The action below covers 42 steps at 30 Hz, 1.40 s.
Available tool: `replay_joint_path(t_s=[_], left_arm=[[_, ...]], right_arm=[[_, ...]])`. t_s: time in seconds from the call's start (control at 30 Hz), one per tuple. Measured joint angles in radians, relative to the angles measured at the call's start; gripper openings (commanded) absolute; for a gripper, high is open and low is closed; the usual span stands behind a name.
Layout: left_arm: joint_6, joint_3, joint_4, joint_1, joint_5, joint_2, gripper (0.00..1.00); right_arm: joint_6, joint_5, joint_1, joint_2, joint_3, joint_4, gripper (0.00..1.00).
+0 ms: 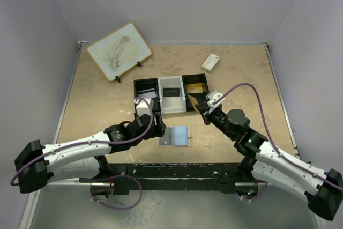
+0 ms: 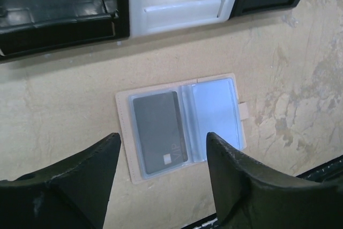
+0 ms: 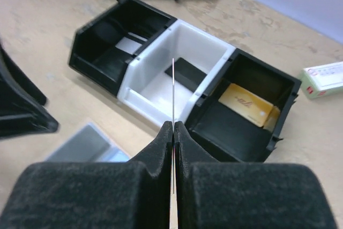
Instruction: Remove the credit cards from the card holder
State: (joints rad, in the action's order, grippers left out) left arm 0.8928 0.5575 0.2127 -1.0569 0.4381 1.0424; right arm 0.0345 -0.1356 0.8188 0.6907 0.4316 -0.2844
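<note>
My right hand (image 3: 173, 128) is pinched shut on a card (image 3: 173, 87) by the tray (image 3: 140, 92), I guess to drop it in, while my left hand (image 2: 163, 139) hangs open above the card holder (image 2: 214, 112), spread open on the tabletop (image 2: 64, 95) with a dark card (image 2: 158, 132) inside.

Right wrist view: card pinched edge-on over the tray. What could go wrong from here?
1. The right gripper holds the card by one edge, lined up with the tray wall between the white and right black bins. Dropped here, it may catch that wall and fall into either bin.
2. The card holder lies open and unpinned under the open left gripper. Pulling the dark card from its sleeve may drag the holder along.
</note>
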Motion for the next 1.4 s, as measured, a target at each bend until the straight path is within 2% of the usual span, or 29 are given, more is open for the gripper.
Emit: replay_joint_path(t_s=[0.07, 0.17, 0.23, 0.37, 0.53, 0.7, 0.9, 1.2, 1.4], left_arm=[[-0.016, 0.03, 0.056, 0.001, 0.035, -0.019, 0.76], [-0.042, 0.071, 0.121, 0.025, 0.054, -0.034, 0.76], [-0.069, 0.099, 0.16, 0.094, 0.018, -0.037, 0.76], [-0.117, 0.117, 0.215, 0.283, -0.06, -0.089, 0.77], [-0.182, 0.169, 0.293, 0.425, -0.129, -0.13, 0.77], [-0.246, 0.195, 0.346, 0.451, -0.137, -0.132, 0.77], [-0.277, 0.195, 0.382, 0.453, -0.105, -0.136, 0.77], [-0.275, 0.195, 0.412, 0.453, -0.008, -0.239, 0.77], [-0.269, 0.195, 0.423, 0.453, 0.029, -0.249, 0.77]], right_arm=[[-0.085, -0.002, 0.0, 0.06, 0.034, 0.004, 0.0], [-0.18, -0.026, -0.004, 0.163, 0.079, 0.01, 0.0], [-0.242, -0.026, -0.034, 0.231, 0.109, 0.029, 0.0], [-0.321, 0.062, -0.19, 0.327, 0.155, 0.05, 0.0], [-0.467, 0.22, -0.285, 0.394, 0.165, 0.028, 0.0], [-0.631, 0.307, -0.29, 0.543, 0.264, 0.071, 0.0], [-0.793, 0.311, -0.318, 0.623, 0.294, 0.061, 0.0], [-0.94, 0.333, -0.367, 0.76, 0.354, 0.063, 0.02], [-0.994, 0.365, -0.384, 0.871, 0.425, 0.062, 0.0]])
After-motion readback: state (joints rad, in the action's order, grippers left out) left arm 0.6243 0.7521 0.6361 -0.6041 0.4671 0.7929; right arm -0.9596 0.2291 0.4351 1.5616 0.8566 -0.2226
